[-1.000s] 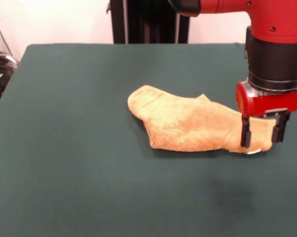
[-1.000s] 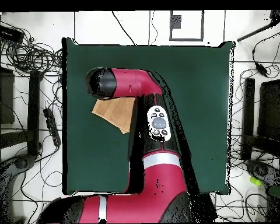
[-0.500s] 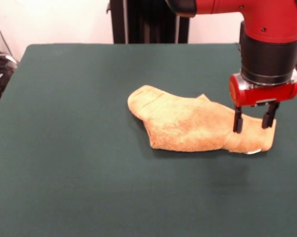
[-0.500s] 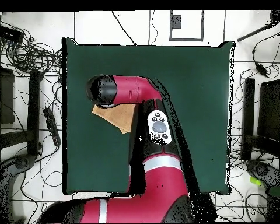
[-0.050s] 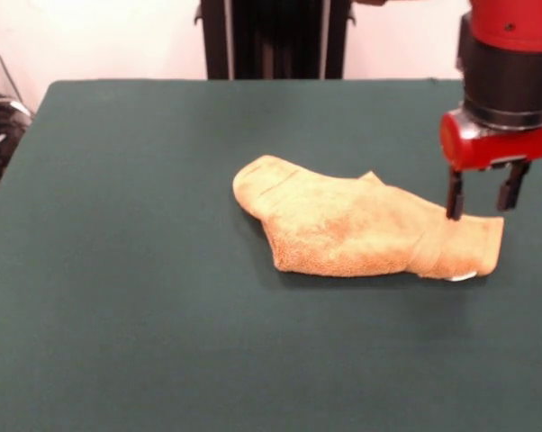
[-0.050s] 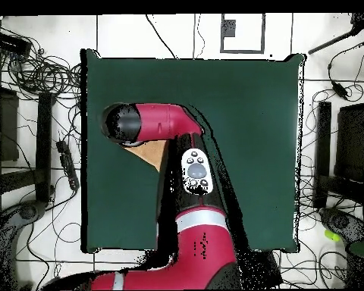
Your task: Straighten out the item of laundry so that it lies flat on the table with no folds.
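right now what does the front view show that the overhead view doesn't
Only the front view shows the pincer, open and empty, raised above the right end of the towel, and the towel's whole bunched, folded shape with a white tag at its lower right corner. Only the overhead view shows the arm reaching across from the base, all four table edges, and the cables on the floor around it. Both show the golden-orange towel on the green table, though overhead the arm hides most of it.

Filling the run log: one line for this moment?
gripper: open, empty, above towel's end | towel: bunched, folded | table: towel right of centre, front view | task: not done
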